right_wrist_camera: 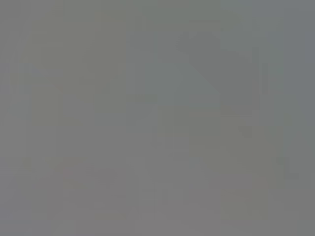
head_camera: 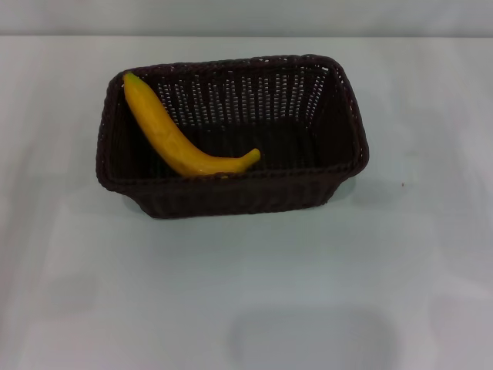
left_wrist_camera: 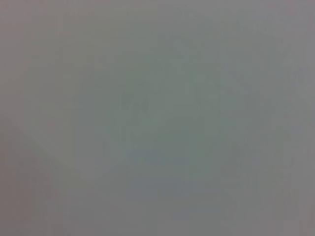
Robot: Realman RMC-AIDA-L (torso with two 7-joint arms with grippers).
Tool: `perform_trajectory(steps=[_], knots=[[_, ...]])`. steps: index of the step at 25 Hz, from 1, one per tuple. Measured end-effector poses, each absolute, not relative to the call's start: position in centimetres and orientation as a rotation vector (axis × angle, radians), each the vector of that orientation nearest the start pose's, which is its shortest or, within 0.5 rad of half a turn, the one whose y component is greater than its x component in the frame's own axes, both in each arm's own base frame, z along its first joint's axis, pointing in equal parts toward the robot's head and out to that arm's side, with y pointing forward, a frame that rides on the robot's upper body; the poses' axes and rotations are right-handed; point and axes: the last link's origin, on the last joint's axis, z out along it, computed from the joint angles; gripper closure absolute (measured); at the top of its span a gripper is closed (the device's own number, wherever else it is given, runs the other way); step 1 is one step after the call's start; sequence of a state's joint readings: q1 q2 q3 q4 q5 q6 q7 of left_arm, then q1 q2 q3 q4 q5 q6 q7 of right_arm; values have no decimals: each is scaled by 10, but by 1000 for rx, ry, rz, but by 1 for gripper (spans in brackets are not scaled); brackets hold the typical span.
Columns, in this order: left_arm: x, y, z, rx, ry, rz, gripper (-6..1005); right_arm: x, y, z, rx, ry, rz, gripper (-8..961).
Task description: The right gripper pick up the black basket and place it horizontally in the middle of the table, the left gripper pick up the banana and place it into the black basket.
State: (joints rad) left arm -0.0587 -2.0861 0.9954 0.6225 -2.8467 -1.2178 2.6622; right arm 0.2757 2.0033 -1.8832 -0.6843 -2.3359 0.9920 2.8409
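The black basket (head_camera: pixel 312 166) stands on the white table (head_camera: pixel 246 285), its long side running left to right, a little beyond the middle. The yellow banana (head_camera: pixel 171 137) lies inside it on the left side, leaning against the left and near walls, one end up at the far left corner and the other end toward the middle. Neither gripper shows in the head view. Both wrist views show only a plain grey surface, with no fingers and no objects.
The table's far edge (head_camera: pixel 246 35) meets a pale wall behind the basket. A faint rounded-rectangle reflection (head_camera: pixel 312 339) lies on the tabletop near the front. A tiny dark speck (head_camera: pixel 402 184) sits right of the basket.
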Motion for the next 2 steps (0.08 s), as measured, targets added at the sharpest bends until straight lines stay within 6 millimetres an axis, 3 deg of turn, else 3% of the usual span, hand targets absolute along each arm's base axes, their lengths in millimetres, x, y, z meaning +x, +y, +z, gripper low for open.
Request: perform_trajectory(steps=[2], knots=[[-382,259,140,-1151,-388,-789,110,310,356,70,-1242,375,607,96]])
